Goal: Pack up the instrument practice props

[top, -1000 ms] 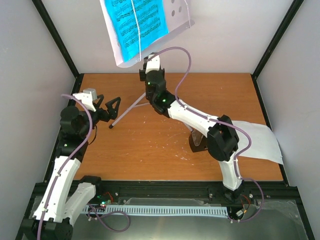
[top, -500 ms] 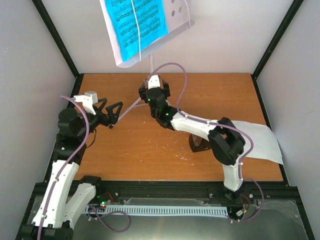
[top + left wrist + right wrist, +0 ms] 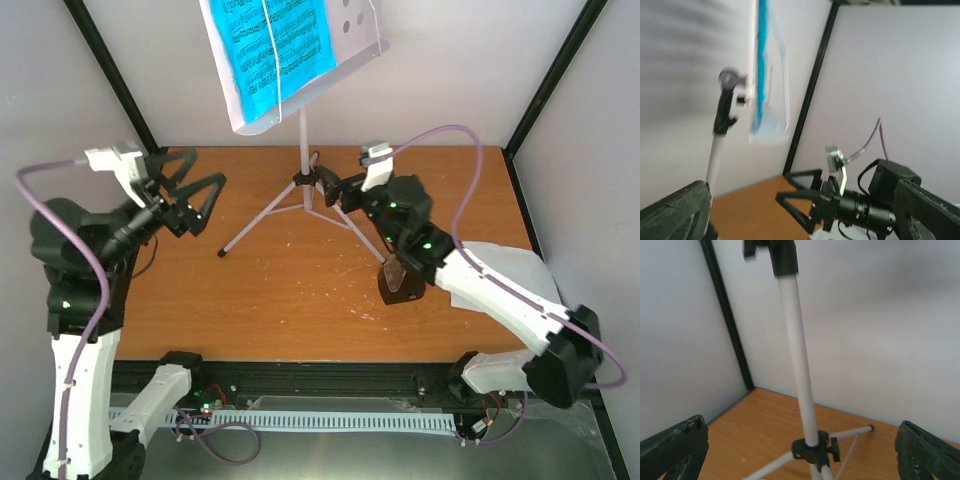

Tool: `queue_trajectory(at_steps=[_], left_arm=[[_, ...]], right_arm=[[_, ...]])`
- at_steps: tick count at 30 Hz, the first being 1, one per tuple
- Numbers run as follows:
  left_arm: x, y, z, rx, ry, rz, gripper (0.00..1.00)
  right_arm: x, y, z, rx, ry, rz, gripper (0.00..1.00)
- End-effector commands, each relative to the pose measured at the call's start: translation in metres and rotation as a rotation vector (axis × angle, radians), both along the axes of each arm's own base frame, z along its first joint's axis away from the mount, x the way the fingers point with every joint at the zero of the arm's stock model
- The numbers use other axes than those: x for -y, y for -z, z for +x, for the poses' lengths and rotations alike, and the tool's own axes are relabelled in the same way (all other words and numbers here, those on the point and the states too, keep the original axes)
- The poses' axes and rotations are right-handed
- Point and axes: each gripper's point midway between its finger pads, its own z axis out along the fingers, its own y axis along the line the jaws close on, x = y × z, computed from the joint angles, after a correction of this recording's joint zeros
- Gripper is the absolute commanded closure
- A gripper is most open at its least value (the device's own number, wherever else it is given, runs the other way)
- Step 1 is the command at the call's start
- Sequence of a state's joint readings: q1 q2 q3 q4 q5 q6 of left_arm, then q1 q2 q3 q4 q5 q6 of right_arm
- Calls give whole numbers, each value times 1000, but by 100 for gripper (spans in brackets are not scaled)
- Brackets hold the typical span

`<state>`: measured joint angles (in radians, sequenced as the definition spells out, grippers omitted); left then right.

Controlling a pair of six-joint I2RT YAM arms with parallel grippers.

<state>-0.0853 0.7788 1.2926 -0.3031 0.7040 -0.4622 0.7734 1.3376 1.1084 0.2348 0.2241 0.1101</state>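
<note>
The music stand stands upright on its tripod at the back middle of the table. Its grey tray carries blue and white music sheets. My right gripper is open, well above and just right of the tripod hub; the pole rises ahead of its spread fingers, apart from them. My left gripper hangs open and empty above the table's left side, facing the stand. The black metronome sits at the right, partly hidden under my right arm.
A loose white sheet lies at the table's right edge, under my right arm. Tripod legs splay across the table's middle. Grey walls with black frame posts close in the back and sides.
My right gripper has opened, left the pole high under the tray, and moved to the right of the hub. My left arm has risen and swung back to the left.
</note>
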Motion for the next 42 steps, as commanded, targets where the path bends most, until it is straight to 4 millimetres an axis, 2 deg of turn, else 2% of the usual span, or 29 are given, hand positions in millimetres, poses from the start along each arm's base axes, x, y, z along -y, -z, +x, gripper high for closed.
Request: queue_trajectory(at_steps=[1,5,7,9,11,14,16,19,21,26,30,34,37,42], left_arm=[[6,-51,-8,13,61,-23,1],[10,-98,0,66,91,-17,8],[15,-113,6,71,130,-19,14],[17,-121,15,71,140,-26,20],[17,-122,24,67,133,-27,22],[14,-108,41,35,96,-13,22],[12,-96,50,7,68,-4,22],[10,-81,58,-18,39,10,22],[10,-73,62,-24,40,17,26],[17,-63,74,-45,90,27,46],[20,-60,77,-34,110,38,63],[22,-53,79,-26,119,49,80],[21,-44,89,-67,103,69,92],[21,-33,91,-63,102,89,96]], right_arm=[[3,-27,-41,-82,-222,100,0],[4,-72,-56,-111,-344,186,0],[-1,-91,-59,-135,-402,215,1],[-7,-106,-56,-170,-429,226,4],[-14,-120,-60,-185,-478,224,6],[-18,-131,-60,-166,-507,231,7],[-15,-130,-56,-152,-481,227,8],[-14,-117,-59,-121,-502,200,11],[-13,-96,-60,-121,-497,186,12],[-1,-50,-49,-169,-459,187,16],[4,-18,-41,-103,-457,158,20],[-1,6,-19,-73,-486,136,23],[-12,13,0,-32,-503,112,25],[-23,7,38,34,-502,127,26]])
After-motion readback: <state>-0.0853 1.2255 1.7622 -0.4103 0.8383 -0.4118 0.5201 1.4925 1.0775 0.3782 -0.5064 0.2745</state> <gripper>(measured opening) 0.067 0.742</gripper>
